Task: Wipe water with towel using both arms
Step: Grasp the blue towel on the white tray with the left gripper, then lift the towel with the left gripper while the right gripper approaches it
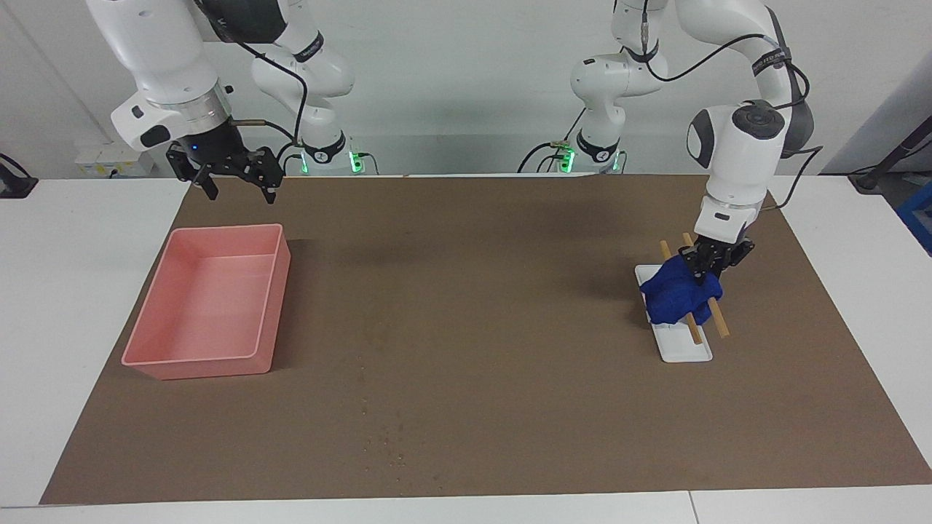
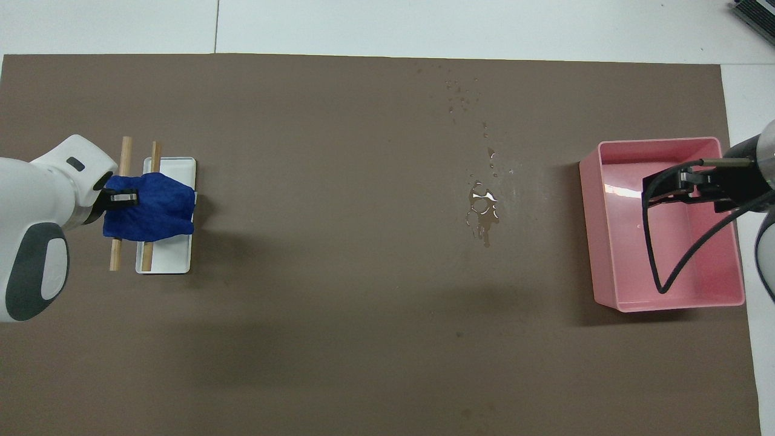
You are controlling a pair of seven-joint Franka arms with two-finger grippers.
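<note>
The left end effector [image 1: 703,274] is pinching the blue towel [image 1: 678,295] with its fingertips drawn together on a bunched fold at the towel's edge nearest the left arm's end of the counter [image 1: 44,240]. The towel is lying draped over two wooden sticks [image 2: 123,158], which are held up well above a small white tray [image 2: 171,263]; the tray is sitting on the brown mat [image 1: 480,306] toward the left arm's end of the counter. In the overhead view the towel [image 2: 151,207] is covering the middle of the sticks and part of the tray, while the left end effector [image 2: 123,197] is sitting at its edge. The right end effector [image 1: 237,183] is hanging in the air with its fingers spread wide and holding nothing; in the overhead view it [image 2: 681,183] is showing over the pink tray [image 2: 605,242], which is standing on the mat toward the right arm's end. The right arm is waiting there. Between the two trays, closer to the pink one, a small puddle of water [image 2: 482,209] is glistening on the mat, with scattered droplets [image 2: 460,100] trailing away from it, farther from the robots.
</note>
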